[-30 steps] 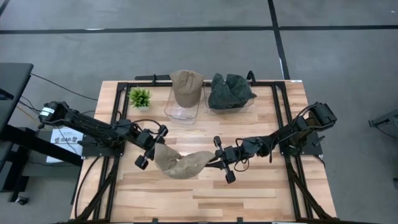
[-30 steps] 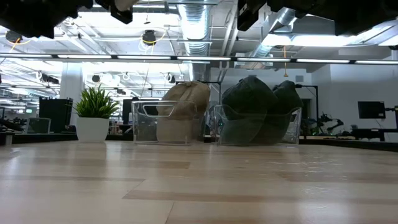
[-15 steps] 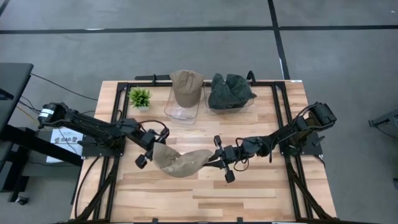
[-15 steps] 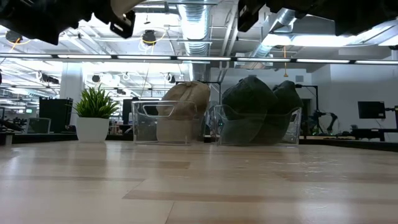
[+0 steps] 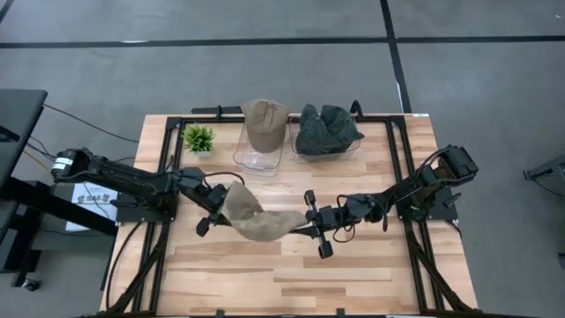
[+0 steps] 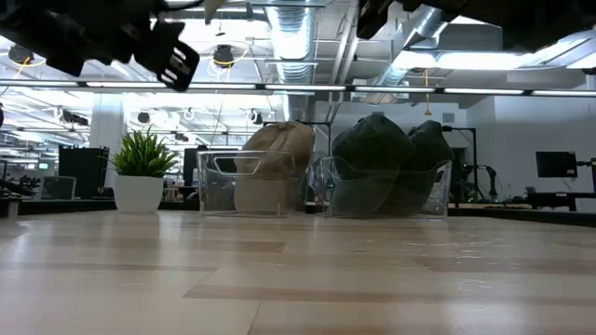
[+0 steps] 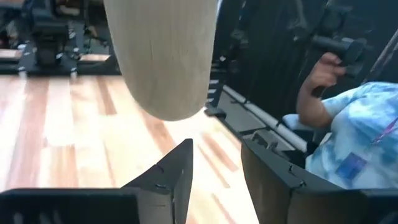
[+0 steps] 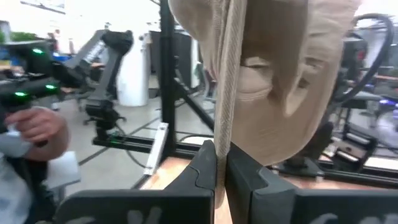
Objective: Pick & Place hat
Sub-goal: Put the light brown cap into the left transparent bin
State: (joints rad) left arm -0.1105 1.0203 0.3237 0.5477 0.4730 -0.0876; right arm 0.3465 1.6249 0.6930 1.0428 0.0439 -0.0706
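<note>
- Hat (image 5: 252, 216), tan, hangs above the middle of the wooden surface (image 5: 291, 274), held by the right claw only.
- Right claw (image 5: 311, 223) is clamped tight on the hat's right edge; in the right wrist view the cloth (image 8: 261, 74) is pinched between the two dark fingers (image 8: 205, 165), which stand pressed together.
- Left claw (image 5: 214, 209) sits at the hat's left end, its body partly hidden under the cloth in the high view.
- In the left wrist view the left claw's fingers (image 7: 177, 171) stand apart with a clear gap, and the hat's tan brim (image 7: 165, 56) hangs beyond them, not between them; nothing is gripped there.
- In the low view the left claw (image 6: 172, 51) shows high up, well clear of the surface.
- Two clear bins stand at the far edge of the surface: the left bin (image 5: 259, 157) has a tan hat (image 5: 265, 122) resting on its far rim, the right bin (image 5: 325, 146) holds dark green hats (image 5: 327, 128).
- Small potted plant (image 5: 199, 138) stands left of the bins, near the far left corner.
- Beyond the surface, a person in a light blue patterned shirt (image 7: 357, 146) shows in the left wrist view; a hand (image 8: 37, 124) shows in the right wrist view.
</note>
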